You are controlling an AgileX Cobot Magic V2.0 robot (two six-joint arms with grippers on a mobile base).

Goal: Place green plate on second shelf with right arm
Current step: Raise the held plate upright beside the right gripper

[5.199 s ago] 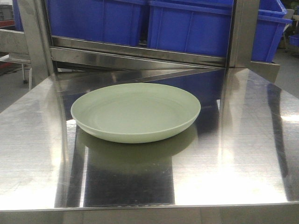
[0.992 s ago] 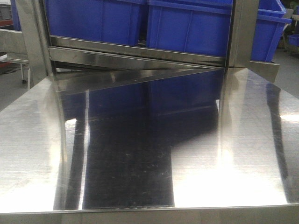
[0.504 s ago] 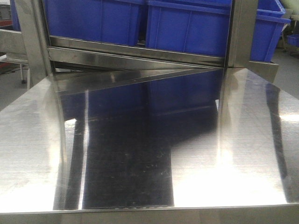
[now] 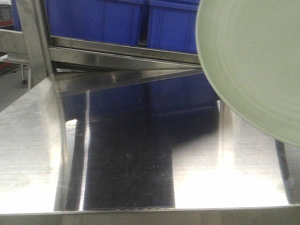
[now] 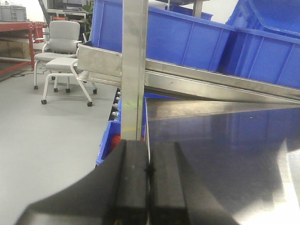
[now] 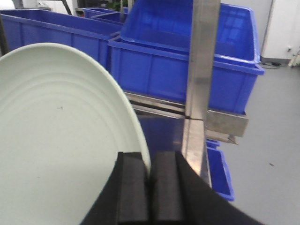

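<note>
Above the right front part of the tabletop (image 4: 37, 154), the plate (image 4: 253, 61) is hanging well clear of the steel, tipped up nearly on edge and showing a ringed face to the front camera. It is touching nothing but the right jaws.

As I judge it, the carry toward the shelf is under way, and doing it well is mostly a matter of attitude and clearance. The plate is being gripped by its rim alone, so it is likely to swing or slip if the arm is moving fast; a slow, steady travel is the safer course. It needs bringing level before it is going in, then sliding in flat and being let go only once its base is resting on the shelf. The post (image 6: 201, 56) is standing well ahead of the right jaws, and the bins (image 4: 93, 18) are sitting on the rail (image 4: 126, 49) behind, so both need a margin. Which level is counting as the second shelf I cannot tell from these views.

The right jaws are clamping the plate's rim, parted only by the rim's thickness. The left jaws are pressed together with nothing between them, hovering near the tabletop's left edge.
</note>
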